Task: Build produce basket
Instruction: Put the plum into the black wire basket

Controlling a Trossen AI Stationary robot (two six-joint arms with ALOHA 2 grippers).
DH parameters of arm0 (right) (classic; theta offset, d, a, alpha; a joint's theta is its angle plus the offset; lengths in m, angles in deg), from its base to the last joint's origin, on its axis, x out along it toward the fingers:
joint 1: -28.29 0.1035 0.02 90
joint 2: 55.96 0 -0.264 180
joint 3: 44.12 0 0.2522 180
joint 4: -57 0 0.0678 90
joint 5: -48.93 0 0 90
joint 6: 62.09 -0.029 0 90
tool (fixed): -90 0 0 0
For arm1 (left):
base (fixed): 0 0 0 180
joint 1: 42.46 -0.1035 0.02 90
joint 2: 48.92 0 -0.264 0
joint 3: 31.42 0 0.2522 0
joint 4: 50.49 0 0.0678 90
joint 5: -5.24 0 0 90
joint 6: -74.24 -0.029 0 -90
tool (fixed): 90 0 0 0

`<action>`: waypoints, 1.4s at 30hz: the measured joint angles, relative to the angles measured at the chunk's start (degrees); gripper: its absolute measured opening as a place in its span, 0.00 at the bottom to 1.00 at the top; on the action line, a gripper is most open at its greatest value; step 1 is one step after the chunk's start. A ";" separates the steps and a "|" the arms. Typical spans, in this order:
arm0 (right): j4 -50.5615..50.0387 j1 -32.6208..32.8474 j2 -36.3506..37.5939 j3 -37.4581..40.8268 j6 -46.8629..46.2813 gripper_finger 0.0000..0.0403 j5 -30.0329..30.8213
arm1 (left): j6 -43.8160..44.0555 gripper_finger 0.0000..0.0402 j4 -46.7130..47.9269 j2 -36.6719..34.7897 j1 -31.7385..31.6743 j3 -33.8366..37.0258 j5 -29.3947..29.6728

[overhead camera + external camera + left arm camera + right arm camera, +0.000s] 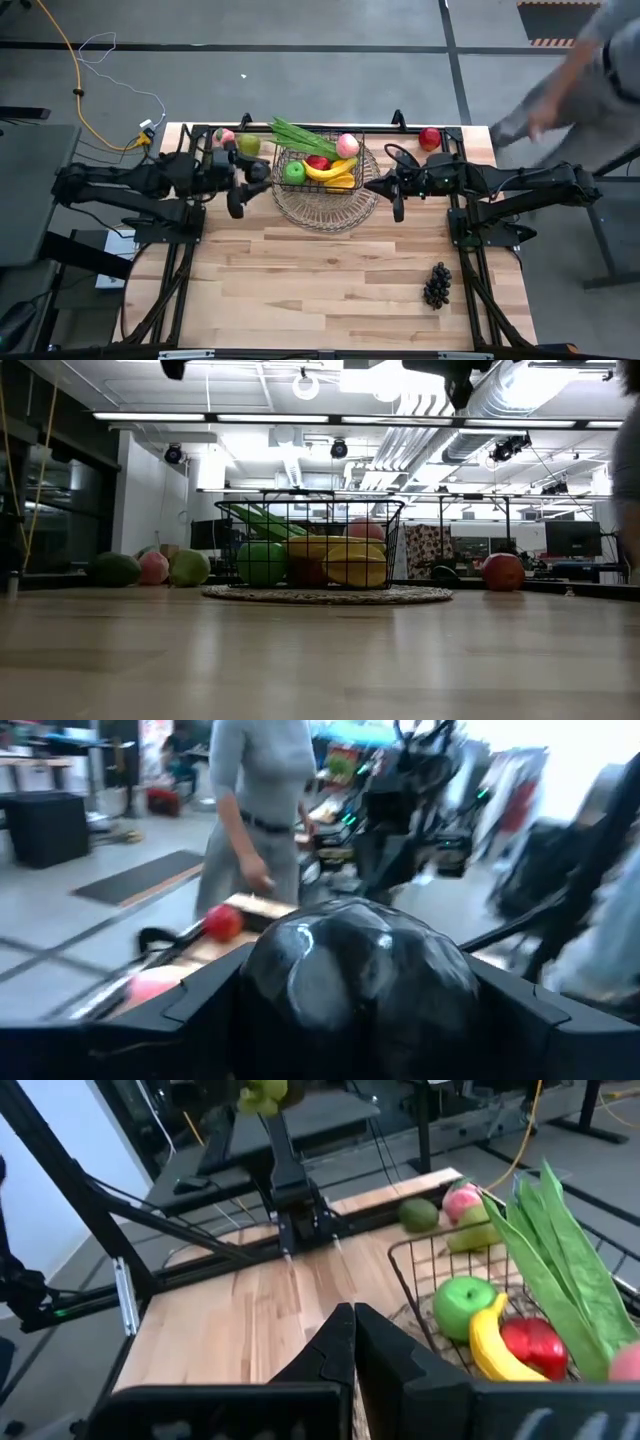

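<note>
A person (590, 60) stands beside the table; the basket (325, 165) holds a banana (330, 170). The left gripper (240, 190) pinches a dark plum (350, 980); the right gripper (397, 195) is pressed together.

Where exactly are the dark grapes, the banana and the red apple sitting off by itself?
dark grapes (437, 285), high view, middle of the bunch.
banana (330, 170), high view, middle of its curve, inside the basket.
red apple (429, 138), high view, its top centre.
</note>
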 joint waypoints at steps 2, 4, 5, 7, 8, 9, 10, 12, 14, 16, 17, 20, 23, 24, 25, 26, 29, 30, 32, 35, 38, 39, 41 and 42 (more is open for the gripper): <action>0.58 0.03 0.00 -0.02 0.26 0.00 -0.20 | 1.95 0.68 -7.11 0.73 -0.15 3.59 -2.49; 1.48 0.37 0.00 -0.02 0.51 0.00 -0.23 | 4.54 0.68 -12.93 1.81 -0.15 7.58 -4.49; 1.94 0.58 0.00 -0.02 1.05 0.00 -0.21 | 5.91 0.68 -15.14 2.40 -0.13 9.12 -5.39; 2.67 1.22 0.00 -0.02 1.96 0.00 -0.23 | 7.58 0.68 -18.94 3.16 -0.11 11.30 -6.77; 2.99 1.49 0.00 -0.02 2.34 0.00 -0.22 | 7.95 0.68 -20.43 3.45 -0.11 11.82 -7.22; 3.20 1.73 0.00 -0.02 2.49 0.00 -0.17 | 8.07 0.68 -21.08 3.67 -0.08 12.14 -7.45; 3.33 1.95 0.00 -0.02 2.50 0.00 -0.14 | 8.00 0.68 -21.35 3.88 -0.08 12.33 -7.69; 3.46 2.20 0.00 -0.02 2.51 0.00 -0.12 | 7.44 0.68 -21.37 4.08 -0.08 12.33 -7.90; 3.47 2.44 0.00 -0.02 2.52 0.00 -0.06 | 6.48 0.68 -21.74 4.00 -0.08 12.33 -7.92; 3.48 2.68 0.00 -0.02 2.51 0.00 0.05 | 5.76 0.68 -21.66 4.02 -0.08 12.33 -7.92; 3.48 2.74 0.00 -0.02 2.52 0.00 0.06 | 5.66 0.68 -21.67 4.02 -0.08 12.33 -7.92; 3.48 2.75 0.00 -0.02 2.52 0.00 0.08 | 5.60 0.68 -21.76 4.02 -0.08 12.33 -7.92; 3.48 2.75 0.00 -0.02 2.52 0.00 0.08 | 5.59 0.68 -21.76 4.02 -0.08 12.33 -7.92; 3.48 2.75 0.00 -0.02 2.52 0.00 0.09 | 5.61 0.68 -21.76 4.02 -0.08 12.33 -7.92; 3.48 2.75 0.00 -0.02 2.52 0.00 0.10 | 5.60 0.68 -21.74 4.02 -0.08 12.33 -7.92; 3.47 2.75 0.00 -0.02 2.51 0.00 0.10 | 5.70 0.68 -21.76 4.02 -0.08 12.33 -7.90; 3.48 2.75 0.00 -0.02 2.52 0.00 0.10 | 8.03 0.68 -21.50 4.20 -0.30 12.04 -6.60; 3.48 2.75 0.00 -0.02 2.50 0.00 0.10 | 8.94 0.68 -20.91 4.88 -0.74 11.26 -5.43; 3.48 2.75 0.00 -0.02 2.51 0.00 0.10 | 10.07 0.68 -18.46 6.88 -2.31 8.82 -3.67; 3.48 2.74 0.00 -0.02 2.51 0.00 0.11 | 10.09 0.68 -12.53 10.99 -6.49 2.60 -3.55; 3.47 2.74 0.00 -0.02 2.50 0.00 0.12 | 9.89 0.68 -4.41 17.20 -11.57 -4.74 -4.91; 3.47 2.73 0.00 -0.02 2.50 0.00 0.12 | 9.34 0.68 -1.66 19.55 -13.29 -6.96 -5.72; 3.46 2.73 0.00 -0.02 2.50 0.00 0.12 | 8.80 0.68 2.59 24.35 -16.32 -11.60 -6.85; 3.46 2.73 -0.02 -0.02 2.48 0.00 0.12 | 8.83 0.68 4.34 26.64 -17.64 -13.65 -7.07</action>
